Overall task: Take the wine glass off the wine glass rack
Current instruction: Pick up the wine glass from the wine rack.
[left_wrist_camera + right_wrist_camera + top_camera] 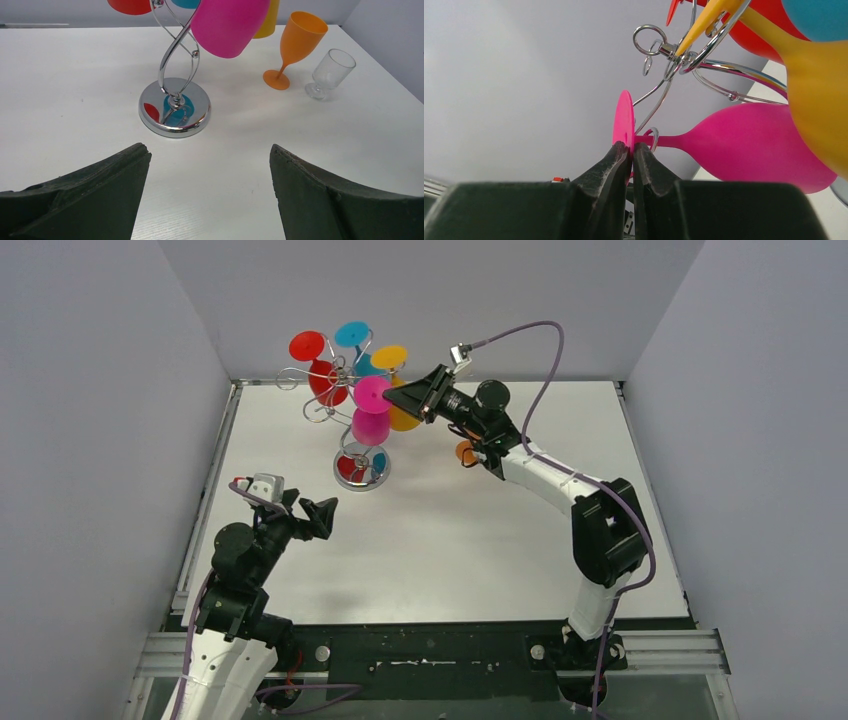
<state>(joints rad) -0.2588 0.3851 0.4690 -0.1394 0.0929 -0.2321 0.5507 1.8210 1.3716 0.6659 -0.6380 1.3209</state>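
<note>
- The wine glass rack (362, 468) stands on its round shiny base at the far left-centre of the white bench (450, 550); its twisted stem rises to curled wire arms.
- Four glasses hang bowl-down from those arms: a red glass (322, 370), a blue glass (352, 335), a yellow glass (390, 357) and the pink wine glass (372, 410), which is the one nearest the arms' side of the bench.
- The pink wine glass is on the rack and off the bench; in the right wrist view its thin stem passes through a small wire ring just behind the flat foot.
- The right pincer (631, 146) reaches in from the right at rack-top height; its two dark fingers are pressed together on the right rim of the pink foot, though how firmly they bite is hard to judge from this angle.
- The left pincer (208, 150) hovers high over the near-left bench, well apart from the rack and aimed at its base; its jaws are spread wide with nothing between them.
- An orange glass (295, 45) stands upright on the bench to the right of the rack; a clear glass (332, 70) stands just beside it, apart from the rack.
</note>
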